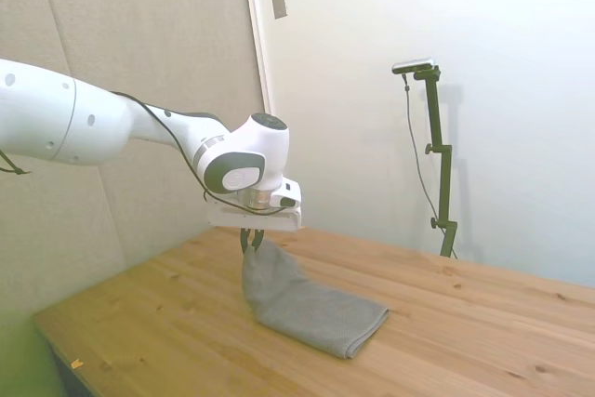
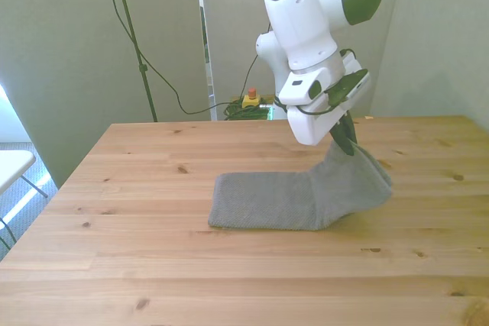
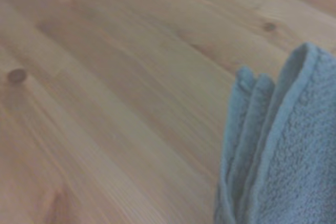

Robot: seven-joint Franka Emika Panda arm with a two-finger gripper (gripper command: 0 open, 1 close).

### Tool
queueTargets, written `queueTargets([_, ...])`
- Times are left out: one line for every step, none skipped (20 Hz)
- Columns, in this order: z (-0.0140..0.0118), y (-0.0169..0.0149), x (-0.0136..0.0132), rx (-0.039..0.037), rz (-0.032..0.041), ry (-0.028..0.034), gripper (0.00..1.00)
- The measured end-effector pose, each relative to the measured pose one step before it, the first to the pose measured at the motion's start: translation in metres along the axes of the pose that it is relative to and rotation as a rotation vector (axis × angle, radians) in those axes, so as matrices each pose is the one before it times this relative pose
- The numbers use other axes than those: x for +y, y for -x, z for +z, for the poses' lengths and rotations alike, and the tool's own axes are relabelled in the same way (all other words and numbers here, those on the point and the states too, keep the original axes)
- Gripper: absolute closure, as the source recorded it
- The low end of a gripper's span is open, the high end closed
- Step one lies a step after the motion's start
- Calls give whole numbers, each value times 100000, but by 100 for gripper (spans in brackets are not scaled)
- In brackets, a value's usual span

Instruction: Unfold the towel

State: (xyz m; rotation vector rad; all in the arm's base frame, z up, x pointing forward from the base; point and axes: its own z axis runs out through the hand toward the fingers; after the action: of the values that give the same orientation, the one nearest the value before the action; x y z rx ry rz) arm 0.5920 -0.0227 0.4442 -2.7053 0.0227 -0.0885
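Observation:
The grey towel point(image 1: 311, 304) lies folded on the wooden table point(image 1: 167, 323), one end lifted off the surface. My gripper point(image 1: 251, 241) is shut on that raised end, a little above the table. In the front view the towel point(image 2: 290, 198) stretches flat toward the front view's left and rises at its right end to the gripper point(image 2: 346, 143). The wrist view shows the towel's hanging layered edges point(image 3: 278, 145) close up over the bare wood.
The table point(image 2: 153, 265) extends widely around the towel on all sides. A yellow box with a red button point(image 2: 250, 100) sits behind the table. A white surface edge point(image 2: 11, 166) shows at the front view's far left.

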Motion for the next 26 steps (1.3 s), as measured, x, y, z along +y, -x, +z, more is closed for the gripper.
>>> queueTargets([202, -332, -496, -776, -1977, -357, 0])
queueTargets([257, -287, -514, -546, -1611, -263, 0])
queueTargets([258, -229, -532, -507, -1173, -138, 0])
queueTargets([349, -179, -479, -579, -1072, 100, 0])
queueTargets([431, -106, -358, -731, -766, 53, 0])
queueTargets([465, -94, -170, -741, -359, -100, 0])
queueTargets([404, -55, -7, -727, -28, -145, 0])
queueTargets([267, 75, 131, -1481, 232, -418, 0])
queueTargets([-49, 131, 201, -882, 1132, -47, 0])
queueTargets([-483, 137, 279, 358, 2679, 2071, 0])
queueTargets([-740, 236, 378, 1730, 3506, 3488, 0])
queueTargets([-587, 514, 716, 2911, 2500, 3056, 0])
queueTargets([-187, 836, 1024, 2855, 2765, 3108, 0])
queueTargets([148, 998, 1207, 2631, 3511, 2499, 0])
queueTargets([342, 1043, 1247, 2053, 4007, 1816, 0])
queueTargets([396, 1075, 1060, 1589, 4504, 1661, 0])
queueTargets([199, 1139, 861, 1274, 4577, 1096, 0])
queueTargets([-223, 1077, 584, 874, 4942, 333, 0])
queueTargets([-724, 932, 428, 1053, 4843, 40, 0])
queueTargets([-1053, 829, 445, 1484, 4774, 135, 0])
queueTargets([-1139, 714, 471, 1793, 4641, 115, 0])
queueTargets([-1093, 586, 503, 1868, 4591, 163, 0])
queueTargets([-1007, 368, 418, 1862, 4674, -241, 0])
queueTargets([-795, 83, 284, 1826, 4518, -119, 0])
queueTargets([-588, -169, 79, 2381, 4613, -95, 0])
queueTargets([-215, -229, -51, 2182, 4497, 96, 0])
